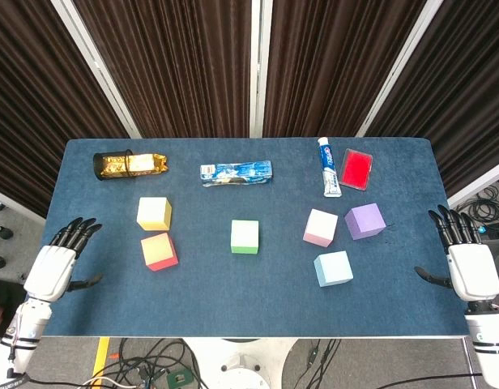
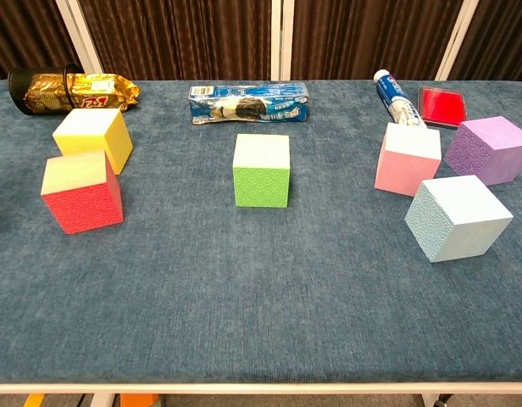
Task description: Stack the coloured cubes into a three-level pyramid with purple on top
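Cubes number six, all single on the blue table (image 1: pixel 201 300): yellow cube (image 1: pixel 154 213) and red cube (image 1: pixel 159 251) nearer the left hand (image 1: pixel 57 263), green cube (image 1: pixel 245 237) midway, pink cube (image 1: pixel 320 228), purple cube (image 1: pixel 364 221) and light-blue cube (image 1: pixel 333 268) nearer the right hand (image 1: pixel 468 261). Both hands hover empty, fingers apart, at the table's edges

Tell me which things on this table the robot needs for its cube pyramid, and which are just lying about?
Needed: yellow foam cube, red foam cube, green foam cube, pink foam cube, purple foam cube, pale blue foam cube.

Lying about: gold snack packet, blue biscuit packet, toothpaste tube, flat red box.
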Robot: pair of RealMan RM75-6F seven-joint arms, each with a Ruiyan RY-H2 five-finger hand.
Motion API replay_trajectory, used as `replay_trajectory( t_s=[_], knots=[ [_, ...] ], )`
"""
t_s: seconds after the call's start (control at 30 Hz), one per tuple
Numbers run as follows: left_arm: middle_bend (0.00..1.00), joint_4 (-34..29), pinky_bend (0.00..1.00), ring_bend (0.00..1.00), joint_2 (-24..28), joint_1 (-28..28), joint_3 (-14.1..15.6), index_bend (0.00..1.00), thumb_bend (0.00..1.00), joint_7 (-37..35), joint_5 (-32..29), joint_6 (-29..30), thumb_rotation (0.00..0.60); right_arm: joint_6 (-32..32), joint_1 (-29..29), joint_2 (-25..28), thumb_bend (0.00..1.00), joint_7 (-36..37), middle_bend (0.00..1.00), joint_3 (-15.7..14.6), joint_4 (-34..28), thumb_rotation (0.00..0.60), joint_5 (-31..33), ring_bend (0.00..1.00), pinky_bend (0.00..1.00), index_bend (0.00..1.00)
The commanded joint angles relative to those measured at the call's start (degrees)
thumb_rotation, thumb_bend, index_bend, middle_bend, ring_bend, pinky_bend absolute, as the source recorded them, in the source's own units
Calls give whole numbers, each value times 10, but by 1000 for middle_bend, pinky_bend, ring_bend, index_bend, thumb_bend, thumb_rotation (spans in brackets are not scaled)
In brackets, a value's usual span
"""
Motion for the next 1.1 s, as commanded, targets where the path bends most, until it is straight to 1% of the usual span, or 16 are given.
replay_trajectory(
  t_s=[0.03, 0.23, 0.33, 0.5, 0.6, 0.63, 0.7, 0.77, 0.87, 0.97, 1.1],
  knots=[
    [69, -1, 158, 0, 0, 0, -2, 117, 135, 1, -2, 0, 600, 0, 0, 0, 0, 1, 0, 0, 0, 600, 0, 0, 0, 0],
    [70, -3, 157, 0, -1, -1, -7, 117, 135, 7, -9, 1, 600, 2, 1, 3, 0, 4, 0, 4, -3, 600, 0, 0, 0, 0],
    [69, -10, 157, 0, 2, -8, -17, 117, 135, 8, -16, -6, 600, 5, 2, 7, 0, 5, 0, 9, -12, 600, 3, 0, 0, 0],
    [73, -24, 158, 0, -4, -36, -47, 117, 135, 31, -44, -33, 600, 11, 6, 8, 0, -4, 0, 24, -30, 600, 13, 0, 0, 0],
    [81, -35, 158, 0, -11, -62, -69, 117, 133, 28, -70, -67, 600, 14, 9, 9, 0, -6, 0, 32, -41, 600, 17, 0, 0, 0],
    [81, -37, 158, 0, -15, -74, -80, 117, 133, 29, -82, -81, 600, 13, 11, 10, 0, -8, 0, 34, -44, 600, 19, 0, 0, 0],
    [81, -32, 159, 0, -26, -94, -95, 117, 134, 35, -105, -106, 600, 8, 14, 12, 0, -12, 0, 37, -49, 600, 24, 0, 0, 0],
    [81, -15, 160, 0, -42, -117, -107, 117, 135, 36, -126, -137, 600, 4, 18, 15, 0, -16, 0, 42, -57, 600, 29, 0, 0, 0],
    [81, 26, 162, 0, -70, -148, -116, 117, 136, 38, -155, -183, 600, 1, 23, 17, 0, -16, 0, 48, -67, 600, 32, 0, 0, 0],
    [82, 74, 162, 0, -99, -173, -116, 117, 136, 34, -173, -223, 600, -4, 28, 19, 0, -20, 0, 52, -75, 600, 34, 0, 0, 0],
    [82, 131, 162, 0, -134, -195, -113, 117, 135, 11, -185, -260, 600, -12, 36, 20, 0, -27, 0, 57, -78, 600, 41, 0, 0, 0]
  ],
)
